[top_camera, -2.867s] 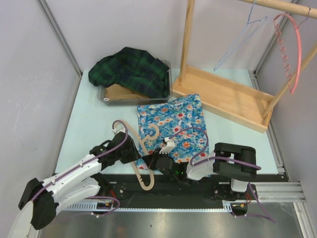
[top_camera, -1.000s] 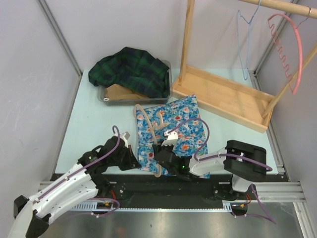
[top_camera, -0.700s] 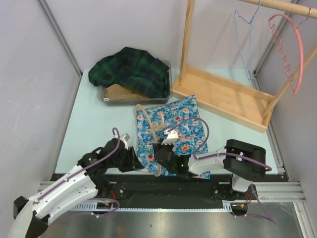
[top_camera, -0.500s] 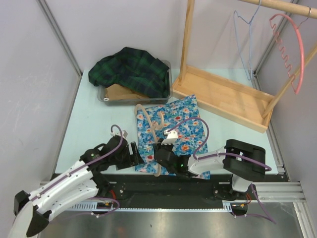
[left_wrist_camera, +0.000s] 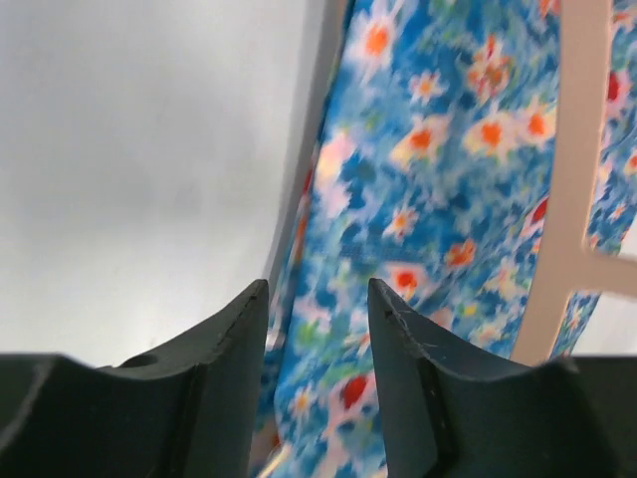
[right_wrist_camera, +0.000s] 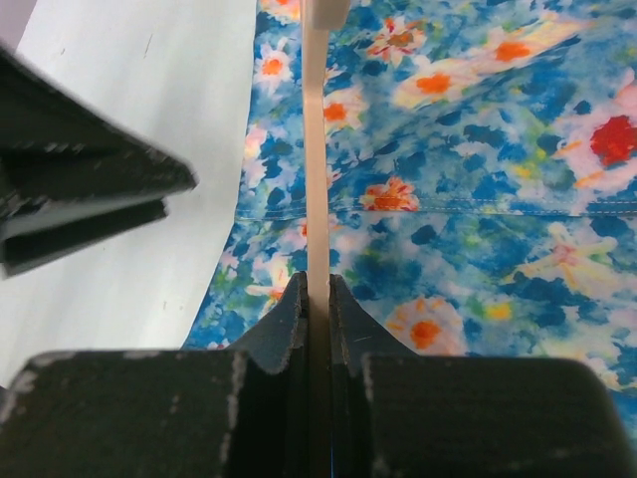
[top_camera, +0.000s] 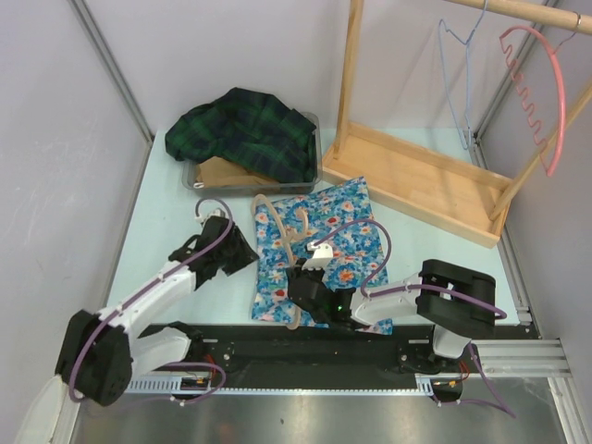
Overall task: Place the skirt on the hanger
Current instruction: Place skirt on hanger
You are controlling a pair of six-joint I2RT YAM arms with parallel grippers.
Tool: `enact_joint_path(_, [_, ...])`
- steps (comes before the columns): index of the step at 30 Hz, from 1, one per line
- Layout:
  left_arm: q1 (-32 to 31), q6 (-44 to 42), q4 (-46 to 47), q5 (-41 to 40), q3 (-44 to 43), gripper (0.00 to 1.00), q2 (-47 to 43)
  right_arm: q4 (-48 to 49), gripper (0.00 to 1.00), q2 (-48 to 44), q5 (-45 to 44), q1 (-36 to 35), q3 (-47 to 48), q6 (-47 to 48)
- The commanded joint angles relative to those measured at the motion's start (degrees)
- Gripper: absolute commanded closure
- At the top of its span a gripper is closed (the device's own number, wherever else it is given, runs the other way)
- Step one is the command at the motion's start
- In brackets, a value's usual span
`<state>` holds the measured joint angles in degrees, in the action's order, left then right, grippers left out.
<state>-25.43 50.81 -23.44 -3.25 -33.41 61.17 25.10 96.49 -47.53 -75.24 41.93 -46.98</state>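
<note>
Grey walls close in a pale green table (top_camera: 166, 231), and I note the following from my station.

At the far right corner of the table stands a timber rack (top_camera: 416, 176). A blue wire hanger (top_camera: 453, 74) and a pink hanger (top_camera: 546, 83) hang from its top rod. Along the far edge, left of the rack, a clear tray (top_camera: 190, 182) holds a dark green plaid garment (top_camera: 250, 129) that spills over its rim.

The skirt (top_camera: 347, 217), blue with a flower print, lies flat near the middle of the table. Its far edge is close to the tray and its near edge reaches toward the arm bases.

A wooden hanger (right_wrist_camera: 316, 149) lies on the left part of the skirt, hook pointing to the right. The right gripper (right_wrist_camera: 317, 289) is clamped on the hanger near its middle. In its wrist view I see both jaws pressed against the thin wooden bar, with the skirt spread below.

The left gripper (left_wrist_camera: 317, 289) sits at the skirt's left edge, low over the table. Its jaws stand partly apart. In its wrist view the skirt's edge and bare table show through the gap, and I see nothing pinched between the fingers (left_wrist_camera: 393, 339). The skirt is not on any hanger.
</note>
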Motion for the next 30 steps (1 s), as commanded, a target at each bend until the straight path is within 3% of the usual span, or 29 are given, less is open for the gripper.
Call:
enact_joint_path(1, [3.1,-3.2,17.0,6.5,1.1,0.52,5.6,-2.1,1.0,-0.5,-0.4,0.3,1.6,-0.7])
enact_joint_path(8, [6.4,-5.8,26.9,7.7,0.4,0.41,16.1,-3.0,1.0,-1.1,1.1,0.9,1.6,-2.5])
enact_joint_path(15, [7.7,-9.0,31.7,9.4,-0.9,0.47,23.4,-4.9,1.0,-1.8,0.9,1.1,1.6,-3.7])
enact_joint_path(19, [8.1,-9.1,34.8,11.6,-1.0,0.57,27.5,-5.8,1.0,-2.2,0.7,1.1,1.6,-4.3])
enact_joint_path(25, [8.0,-9.1,33.9,13.1,-1.8,0.92,28.7,-5.8,1.0,-2.1,0.3,1.2,1.5,-4.7])
enact_joint_path(27, [8.0,-9.0,32.0,11.9,-1.9,0.99,27.3,-6.1,1.0,-2.1,-0.4,1.3,1.6,-4.9])
enact_joint_path(30, [8.0,-9.1,29.4,11.2,-1.8,1.0,24.0,-7.9,1.0,-2.4,-1.2,1.5,1.6,-6.2])
